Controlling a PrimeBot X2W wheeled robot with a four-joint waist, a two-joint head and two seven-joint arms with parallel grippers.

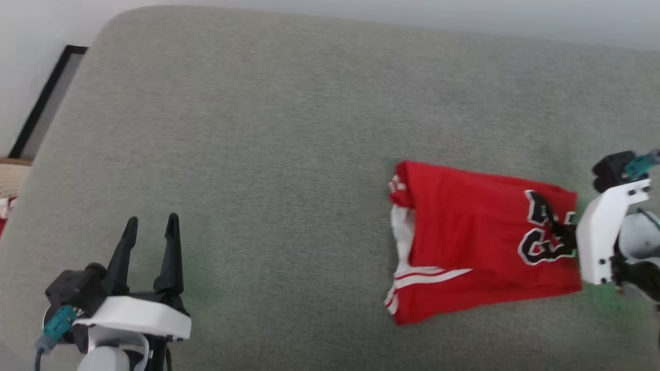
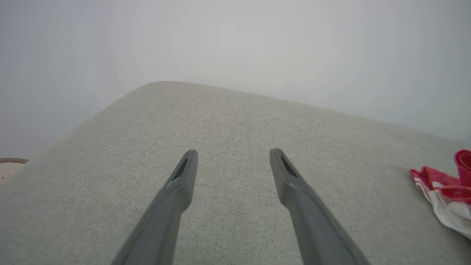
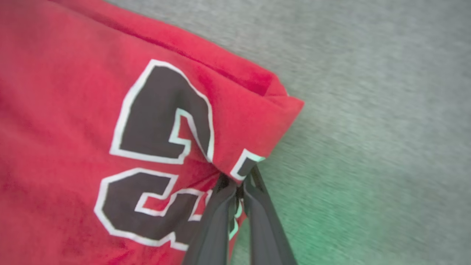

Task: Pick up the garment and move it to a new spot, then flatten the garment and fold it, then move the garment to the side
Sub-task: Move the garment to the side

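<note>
Red jersey (image 1: 484, 242) lies folded in a rough rectangle on the grey fabric cushion (image 1: 283, 129). Its black, white-outlined "23" is at the end nearest the right gripper (image 1: 564, 234). The right jaws are pressed together, pinching the jersey's edge right beside the "23", and the cloth puckers at the fingertips. The rest of the jersey spreads out ahead of those jaws, ending at red cloth with white trim and stripes at the far end. Green glow on the cushion just beside the right fingers.

Left gripper (image 1: 152, 221) has its jaws spread with nothing between them and bare cushion ahead. The jersey is well off to the right of these jaws, not touching. Beige basket (image 1: 13, 175) sits off to their left, past the cushion edge.
</note>
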